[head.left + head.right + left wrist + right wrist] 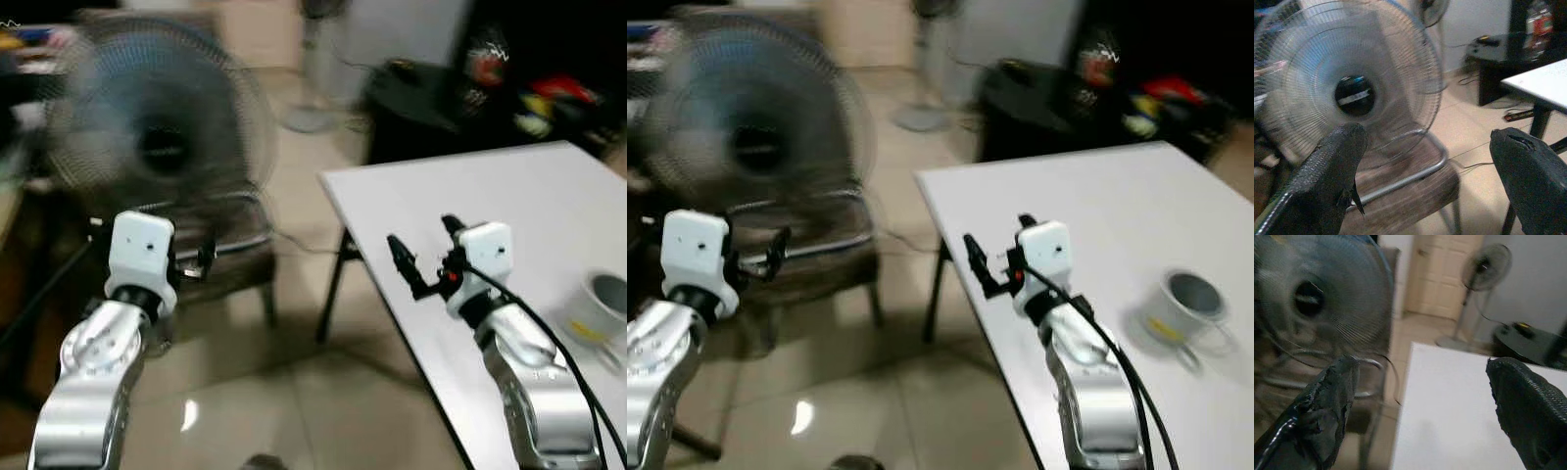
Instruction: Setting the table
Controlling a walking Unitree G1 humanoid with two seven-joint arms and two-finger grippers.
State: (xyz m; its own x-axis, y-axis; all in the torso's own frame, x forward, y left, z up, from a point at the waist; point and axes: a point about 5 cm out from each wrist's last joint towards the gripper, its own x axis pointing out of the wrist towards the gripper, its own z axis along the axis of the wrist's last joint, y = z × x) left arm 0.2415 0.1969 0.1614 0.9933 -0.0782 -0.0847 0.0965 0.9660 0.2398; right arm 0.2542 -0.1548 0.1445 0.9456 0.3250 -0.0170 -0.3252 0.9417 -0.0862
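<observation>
A white table (509, 206) fills the right side of the eye views. On it, near the right edge of the view, a pale mug (1178, 305) with a yellow mark looks tilted, its grey mouth toward me; blur hides more. My right gripper (421, 235) is open and hovers over the table's left edge, well left of the mug, with nothing between its fingers (1327, 401). My left gripper (1427, 152) is also open and empty. It is held up over the floor to the left of the table, facing a fan.
A large round fan (157, 117) stands on a brown metal-framed chair (240, 257) at the left. A black low table (421, 93) with coloured items sits behind the white table. A second standing fan (1485, 267) is by the far wall. Tiled floor (294, 392) lies between chair and table.
</observation>
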